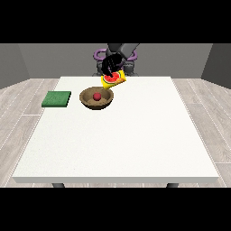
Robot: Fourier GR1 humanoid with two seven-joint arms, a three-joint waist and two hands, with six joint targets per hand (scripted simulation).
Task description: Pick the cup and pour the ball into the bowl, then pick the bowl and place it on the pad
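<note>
White desk (117,135) carries a green pad (57,99) at the view's left and a brown bowl (96,98) holding the red ball (97,96). Just behind, one black hand (110,65), fingers curled round it, tilts the yellow cup (113,79).

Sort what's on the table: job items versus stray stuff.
Job items: cup, tilted in the hand; ball, in the bowl; green pad.
Stray stuff: none visible on the table.
</note>
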